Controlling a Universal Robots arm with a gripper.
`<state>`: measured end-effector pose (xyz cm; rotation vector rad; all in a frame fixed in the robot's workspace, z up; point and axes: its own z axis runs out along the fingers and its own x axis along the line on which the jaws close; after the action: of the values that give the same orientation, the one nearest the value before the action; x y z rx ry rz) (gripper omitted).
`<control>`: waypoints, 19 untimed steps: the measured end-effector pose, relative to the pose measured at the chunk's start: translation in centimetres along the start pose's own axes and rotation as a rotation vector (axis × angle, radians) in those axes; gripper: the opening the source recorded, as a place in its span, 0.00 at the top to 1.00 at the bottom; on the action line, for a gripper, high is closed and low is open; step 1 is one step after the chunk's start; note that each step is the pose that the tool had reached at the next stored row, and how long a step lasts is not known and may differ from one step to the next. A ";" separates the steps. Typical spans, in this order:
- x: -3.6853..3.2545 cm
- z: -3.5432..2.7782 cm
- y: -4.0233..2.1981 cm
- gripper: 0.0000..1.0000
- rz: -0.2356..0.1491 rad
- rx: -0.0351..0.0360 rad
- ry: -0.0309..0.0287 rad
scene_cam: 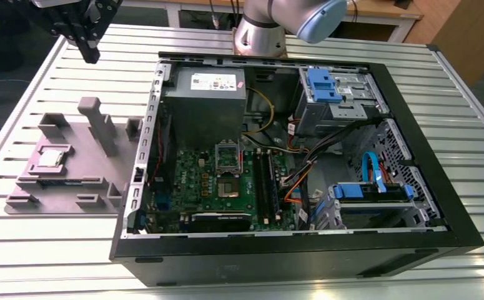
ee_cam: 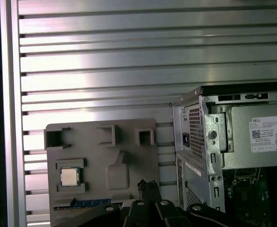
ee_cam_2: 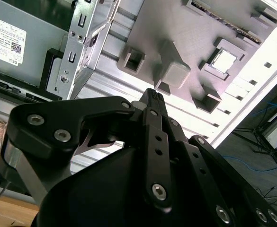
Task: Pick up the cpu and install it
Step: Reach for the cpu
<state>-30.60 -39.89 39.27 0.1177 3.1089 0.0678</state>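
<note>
Slatted table (scene_cam: 25,94) spans the scene. Above its far corner, at the exterior view's left, 1 arm (scene_cam: 258,31) hangs its gripper (scene_cam: 92,55) fingers-down, pressed together on nothing. 1 open computer case (scene_cam: 308,253) fills the exterior view's right. Beside it lies 1 grey tray (scene_cam: 54,197), with 1 cpu (scene_cam: 52,157) seated in a square recess, well apart from the gripper. The arm's upper links are cut off.

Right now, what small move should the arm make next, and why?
Probably bring the gripper over the cpu and open it: the chip lies in the grey holder, while the shut gripper hangs high, apart from it.
</note>
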 end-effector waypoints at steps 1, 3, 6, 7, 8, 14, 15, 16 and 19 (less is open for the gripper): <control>0.00 0.00 0.00 0.89 0.000 0.0000 0.0000; 0.00 0.00 0.00 0.89 0.000 0.0000 0.0000; 0.12 0.00 -0.01 0.89 0.000 0.0000 0.0000; 0.22 0.01 -0.02 0.89 0.000 0.0000 0.0000; 0.36 0.03 -0.03 0.89 0.000 0.0000 0.0000; 1.81 0.32 -0.15 0.89 0.000 0.0000 0.0000; 2.03 0.38 -0.17 0.89 0.000 0.0000 0.0000; 2.24 0.43 -0.19 0.89 0.000 0.0000 0.0000; 2.89 0.61 -0.25 0.89 0.000 0.0000 0.0000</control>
<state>-33.48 -39.89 38.58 0.1177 3.1089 0.0678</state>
